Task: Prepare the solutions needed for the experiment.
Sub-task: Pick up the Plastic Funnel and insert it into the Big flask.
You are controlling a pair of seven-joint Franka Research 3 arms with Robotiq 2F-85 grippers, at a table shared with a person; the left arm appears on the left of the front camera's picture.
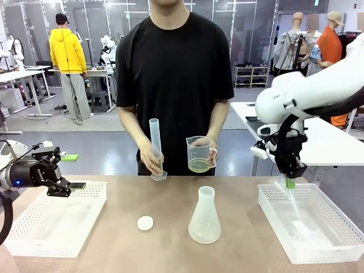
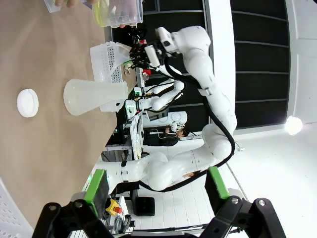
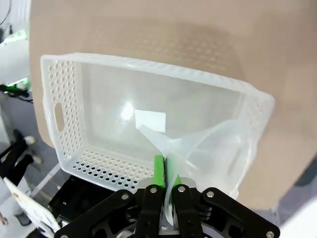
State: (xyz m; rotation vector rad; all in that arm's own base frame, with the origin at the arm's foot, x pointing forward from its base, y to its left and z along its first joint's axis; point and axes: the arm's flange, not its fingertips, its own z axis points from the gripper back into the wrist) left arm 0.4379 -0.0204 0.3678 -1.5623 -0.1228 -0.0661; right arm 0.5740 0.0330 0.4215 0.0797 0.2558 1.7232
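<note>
Left claw [image 2: 157, 174] spread wide, frosted conical flask [image 2: 94, 96] on brown table [image 2: 49, 158], white cap [image 2: 27, 102] nearby, yellow-green solutions [image 2: 101, 13] in beaker [image 2: 126, 12]

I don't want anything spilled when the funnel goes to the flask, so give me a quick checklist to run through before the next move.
1. Right gripper shut on the clear plastic funnel: ok, gripped by its wide end above the white perforated tray.
2. Frosted conical flask upright, mouth open: ok; the small white round cap lies apart beside it.
3. Left gripper clear of the flask: ok, open over the other tray.
4. Pale yellow-green solution ready: ok, in the clear beaker the person holds.
5. Person's hands away from the flask: ok, at the far edge.
6. Funnel stem fits the flask neck: cannot tell.
</note>
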